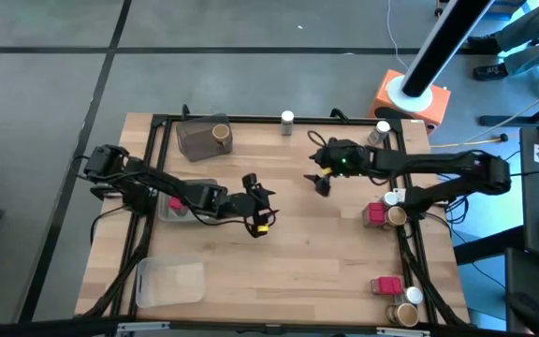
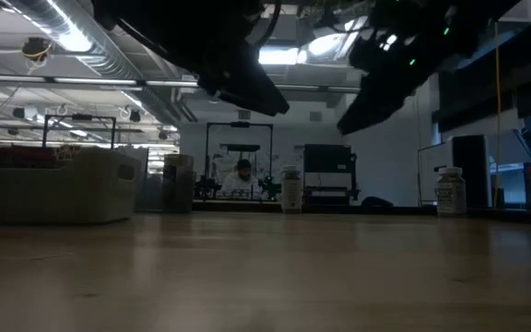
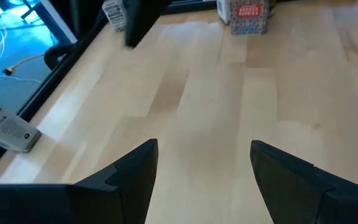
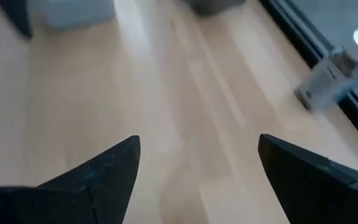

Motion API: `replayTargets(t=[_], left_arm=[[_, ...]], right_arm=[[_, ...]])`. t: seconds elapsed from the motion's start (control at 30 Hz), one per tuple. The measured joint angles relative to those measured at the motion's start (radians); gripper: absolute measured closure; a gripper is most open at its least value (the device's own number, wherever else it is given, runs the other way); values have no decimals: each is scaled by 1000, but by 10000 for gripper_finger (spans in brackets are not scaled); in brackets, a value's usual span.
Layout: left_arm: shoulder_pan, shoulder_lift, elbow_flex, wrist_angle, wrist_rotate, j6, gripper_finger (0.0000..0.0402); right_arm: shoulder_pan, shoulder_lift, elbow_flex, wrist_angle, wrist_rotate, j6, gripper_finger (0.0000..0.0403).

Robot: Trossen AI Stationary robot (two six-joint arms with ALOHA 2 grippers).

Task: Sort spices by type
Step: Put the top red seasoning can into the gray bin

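Hovering spread and empty above bare pale wooden counter [image 1: 288,253]: left end effector [image 1: 258,208], right end effector [image 1: 320,178]. Nearest, pink-red boxy packets [image 1: 386,285] and tan-topped round jars [image 1: 402,315] along the right edge; farther, small clear white-capped jar [image 1: 287,119] at the far edge.

Quick count on the counter [image 1: 326,262]: three pink packets [image 1: 375,214], three tan-topped round jars [image 1: 220,133], at least three white-capped clear jars [image 1: 287,119] (maybe a fourth, can't tell), plus one grey tray [image 1: 195,145] and two clear trays [image 1: 169,283].
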Motion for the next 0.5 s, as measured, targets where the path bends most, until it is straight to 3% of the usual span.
replayTargets(t=[0.27,0.5], left_arm=[[29,0,0,3,0,-7,163],[44,11,0,58,0,4,163]], right_arm=[[165,-75,176,-545,158,149,77],[272,-78,266,-887,145,409,77]])
